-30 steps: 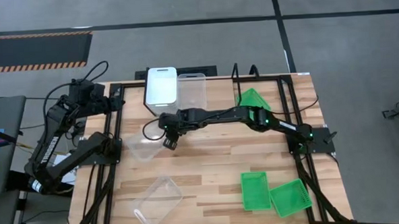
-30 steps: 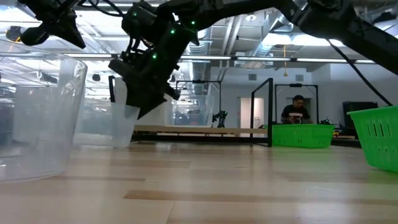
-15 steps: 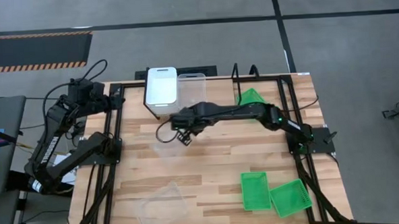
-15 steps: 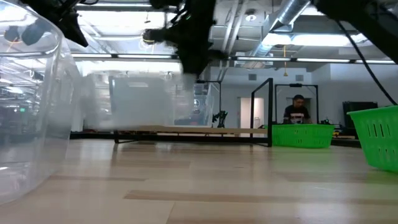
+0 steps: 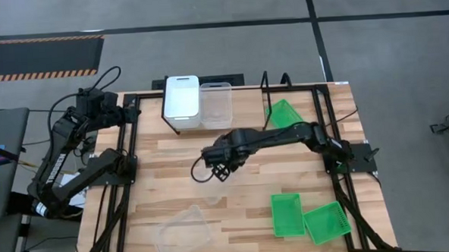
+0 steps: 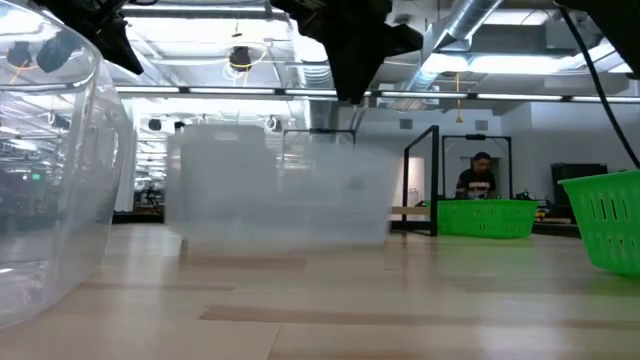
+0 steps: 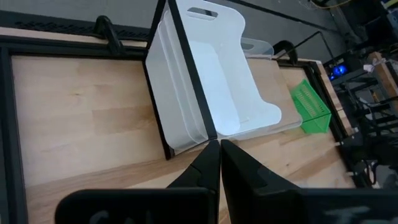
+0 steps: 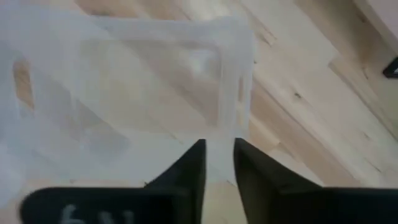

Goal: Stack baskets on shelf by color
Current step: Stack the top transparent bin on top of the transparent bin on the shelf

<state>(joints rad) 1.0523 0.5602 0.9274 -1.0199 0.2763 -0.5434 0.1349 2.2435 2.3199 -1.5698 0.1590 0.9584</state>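
My right gripper [image 5: 219,170] is over the table's middle, opening after letting go of a clear see-through basket [image 8: 143,81], which shows blurred below it in the low view [image 6: 280,195]. The shelf [image 5: 264,85] stands at the far edge. On it are a white basket [image 5: 181,97] and a clear basket [image 5: 217,103]; a tilted green mesh basket [image 5: 285,113] is on the table to its right. My left gripper [image 7: 219,155] is shut and empty at the far left, near the shelf's left end [image 5: 125,109]. My right gripper has let go of the clear basket's rim [image 8: 219,144], with nothing between its two fingers. The fingers come from above, pointing down. The basket is falling below them, open side up, a little above the tabletop [image 6: 330,300].
Another clear basket [image 5: 179,230] lies near the front left and fills the low view's left side [image 6: 50,170]. Two green mesh baskets [image 5: 287,214] [image 5: 325,222] lie at the front right. A person [image 6: 478,175] is in the room behind.
My right gripper has carried the clear basket from the table's left middle toward the right and the near edge, closing on it and then letting go. The basket has swung along below it and shows blurred.
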